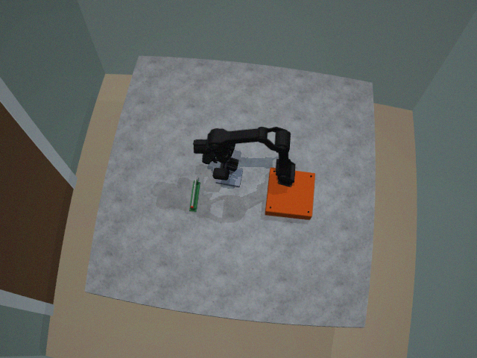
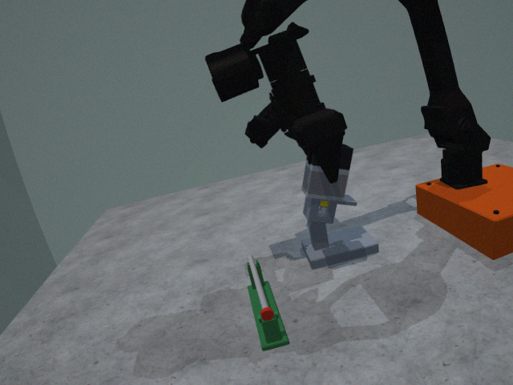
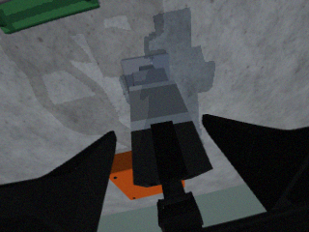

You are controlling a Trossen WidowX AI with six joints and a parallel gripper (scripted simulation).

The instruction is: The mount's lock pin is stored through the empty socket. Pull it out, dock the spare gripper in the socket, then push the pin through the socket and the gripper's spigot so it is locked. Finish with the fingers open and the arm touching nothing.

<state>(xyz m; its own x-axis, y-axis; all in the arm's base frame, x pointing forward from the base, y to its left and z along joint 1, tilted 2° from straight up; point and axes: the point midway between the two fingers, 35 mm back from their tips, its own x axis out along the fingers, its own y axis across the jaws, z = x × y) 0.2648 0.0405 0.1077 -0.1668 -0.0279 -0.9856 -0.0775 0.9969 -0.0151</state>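
The spare gripper stands upright in the socket of the grey mount. My gripper hangs right over it, open, with one finger on each side of its top and a gap on both sides. The lock pin, a white rod with a red head, lies in a green cradle on the mat, left of and in front of the mount. The socket's pin hole is in view.
The arm's orange base block stands to the right of the mount. Everything sits on a grey mat over a tan table, with walls close around.
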